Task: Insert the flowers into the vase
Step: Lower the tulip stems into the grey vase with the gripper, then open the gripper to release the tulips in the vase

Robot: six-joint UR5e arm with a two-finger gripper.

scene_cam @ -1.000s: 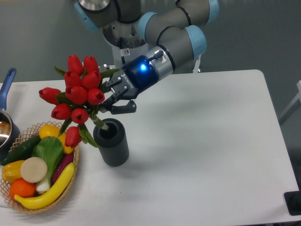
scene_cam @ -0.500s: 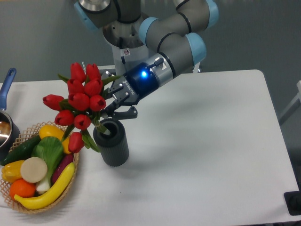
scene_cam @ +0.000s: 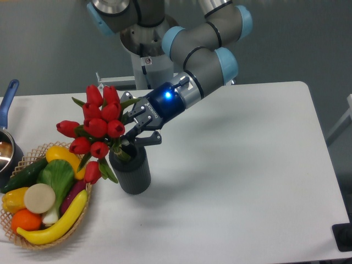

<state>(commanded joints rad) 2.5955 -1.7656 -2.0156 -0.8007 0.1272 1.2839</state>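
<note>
Flowers (scene_cam: 96, 124) dropped lower vs 1s ago, stems now in vase (scene_cam: 130, 168) mouth; gripper (scene_cam: 133, 130) clenched on stems. You're nearly seated.

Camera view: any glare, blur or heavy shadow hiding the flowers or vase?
Camera view: sharp and evenly lit; the flowers and vase read clearly. Only soft shadows on the table. The blue light on the gripper glows brightly but hides nothing.

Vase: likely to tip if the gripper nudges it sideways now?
Probably somewhat. The vase is narrow and upright, and the flowers lean out to its left, so it looks top-heavy. The gripper sits at its rim; a side push there may rock it.
</note>
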